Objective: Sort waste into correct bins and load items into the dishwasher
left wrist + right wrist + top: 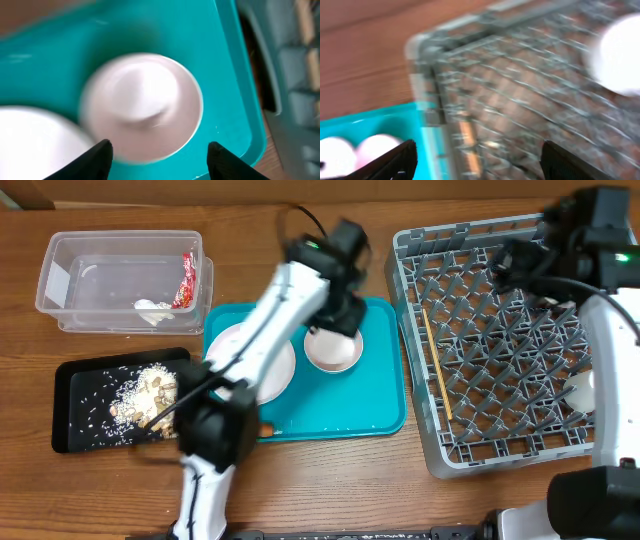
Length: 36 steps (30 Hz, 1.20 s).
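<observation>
On the teal tray (pixel 380 410), just right of the plate (pixel 255 365), the white bowl (pixel 145 105) is sitting under the left gripper (pixel 160 150), which is holding its fingers wide with nothing between them. I think it should be moving away, leaving the bowl where it is. Over the grey dish rack (pixel 520 100), the right gripper (pixel 477 152) is hanging wide and empty.

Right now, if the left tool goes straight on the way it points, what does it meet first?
Probably the white bowl on the teal tray, centred ahead of the open left tool; depth is unclear.
</observation>
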### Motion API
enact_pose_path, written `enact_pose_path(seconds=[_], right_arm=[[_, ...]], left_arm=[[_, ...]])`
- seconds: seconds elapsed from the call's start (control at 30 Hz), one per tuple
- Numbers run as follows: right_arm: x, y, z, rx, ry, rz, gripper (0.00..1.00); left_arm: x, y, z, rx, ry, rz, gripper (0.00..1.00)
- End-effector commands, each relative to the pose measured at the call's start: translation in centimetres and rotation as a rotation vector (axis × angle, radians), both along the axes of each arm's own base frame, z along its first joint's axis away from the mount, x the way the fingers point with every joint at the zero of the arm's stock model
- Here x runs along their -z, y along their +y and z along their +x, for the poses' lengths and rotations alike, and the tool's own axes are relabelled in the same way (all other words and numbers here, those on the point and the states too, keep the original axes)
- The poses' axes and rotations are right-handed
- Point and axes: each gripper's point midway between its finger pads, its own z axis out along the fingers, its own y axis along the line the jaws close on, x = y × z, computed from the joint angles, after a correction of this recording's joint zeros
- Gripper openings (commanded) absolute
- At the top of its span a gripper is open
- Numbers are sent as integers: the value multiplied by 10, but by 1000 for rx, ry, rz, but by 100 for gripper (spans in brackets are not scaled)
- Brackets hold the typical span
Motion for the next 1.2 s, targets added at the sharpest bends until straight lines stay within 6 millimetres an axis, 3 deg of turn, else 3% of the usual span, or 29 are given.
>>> enact_pose_path(seconds=[0.0,0.17,0.4,0.53,0.73,0.8,0.93,1.07,1.17], right_arm=[[-5,65,4,-169,-20,52,81],[37,130,-6,-319,103,45,81],[106,194,-24,-461,280,13,81],[148,210,-33,-496,386,-10,78],[207,211,-45,-492,543,-38,65],[219,211,-45,-491,564,-41,51],[222,210,-46,-490,575,-43,11],[206,203,-40,-473,555,-55,4],[167,185,-21,-424,475,-88,4]], left_arm=[[-85,66,21,-273,-183,-28,71],[-111,141,17,-537,-190,-13,79],[-105,211,4,-756,-99,22,83],[-103,227,0,-795,-81,32,86],[-102,225,-5,-790,-62,41,86],[-102,225,-5,-790,-59,42,86],[-101,224,-7,-788,-53,44,86],[-101,224,-8,-787,-49,46,84],[-101,224,-8,-787,-50,46,85]])
